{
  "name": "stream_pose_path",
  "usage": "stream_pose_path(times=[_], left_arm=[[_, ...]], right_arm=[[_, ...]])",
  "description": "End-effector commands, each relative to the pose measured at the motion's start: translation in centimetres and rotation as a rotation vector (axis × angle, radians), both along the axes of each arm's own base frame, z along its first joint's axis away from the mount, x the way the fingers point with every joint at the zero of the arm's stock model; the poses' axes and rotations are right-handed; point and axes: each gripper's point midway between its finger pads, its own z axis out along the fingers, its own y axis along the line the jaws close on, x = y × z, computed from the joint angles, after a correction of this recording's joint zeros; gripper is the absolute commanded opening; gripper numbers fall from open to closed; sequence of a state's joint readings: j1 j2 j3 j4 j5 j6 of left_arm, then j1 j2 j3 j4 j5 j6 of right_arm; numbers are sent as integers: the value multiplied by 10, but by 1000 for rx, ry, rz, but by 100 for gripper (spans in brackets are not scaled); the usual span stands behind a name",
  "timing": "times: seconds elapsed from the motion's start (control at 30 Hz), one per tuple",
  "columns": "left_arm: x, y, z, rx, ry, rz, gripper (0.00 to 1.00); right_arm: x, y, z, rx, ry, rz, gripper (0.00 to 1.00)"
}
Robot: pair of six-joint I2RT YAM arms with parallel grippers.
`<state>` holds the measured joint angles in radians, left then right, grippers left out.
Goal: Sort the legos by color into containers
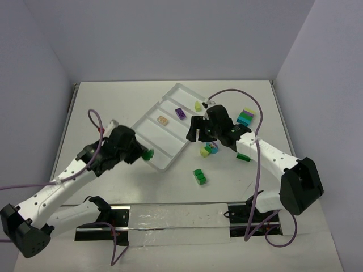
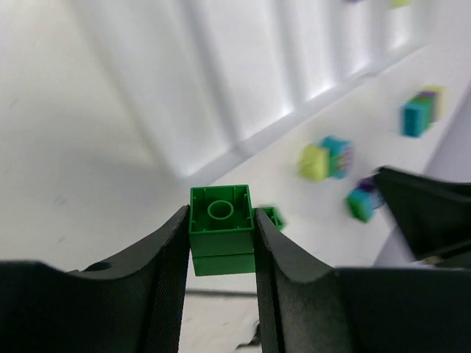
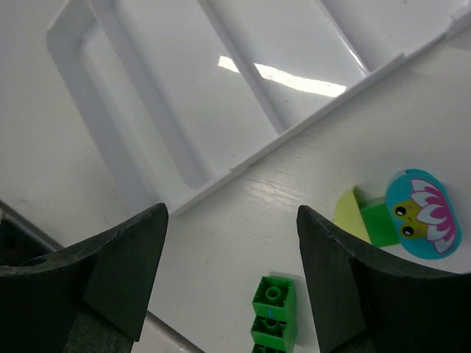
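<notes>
We have the left gripper (image 2: 222,229) pinching a green brick (image 1: 148,153) at the near edge of the tray (image 1: 177,152), by its nearest compartment (a purple brick (image 1: 180,112) and a peach brick (image 1: 163,120) lie in others). We should bring it fully inside the walls, lower it, then part the fingers. The right gripper (image 3: 231,246) hangs spread wide and holding nothing over the table (image 1: 113,192), just beside the tray.
</notes>
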<state>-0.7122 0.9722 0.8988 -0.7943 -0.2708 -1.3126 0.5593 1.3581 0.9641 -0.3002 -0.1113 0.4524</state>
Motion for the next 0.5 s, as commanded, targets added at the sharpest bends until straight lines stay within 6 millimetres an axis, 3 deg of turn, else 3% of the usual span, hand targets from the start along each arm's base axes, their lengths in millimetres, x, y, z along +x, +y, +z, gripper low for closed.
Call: stream_pose_path(times=[0.0, 0.07, 0.2, 0.37, 0.47], left_arm=[[62, -15, 71, 44, -239, -39, 0], [83, -22, 88, 45, -283, -75, 0], [106, -33, 81, 12, -264, -159, 0], [117, -41, 72, -53, -244, -227, 0], [122, -46, 74, -89, -252, -258, 0]], right_arm=[[-12, 40, 68, 222, -121, 155, 78], [-22, 53, 91, 305, -180, 231, 78], [-33, 68, 112, 379, -212, 321, 80], [-41, 90, 122, 443, -202, 434, 82], [-35, 99, 121, 447, -193, 434, 83]])
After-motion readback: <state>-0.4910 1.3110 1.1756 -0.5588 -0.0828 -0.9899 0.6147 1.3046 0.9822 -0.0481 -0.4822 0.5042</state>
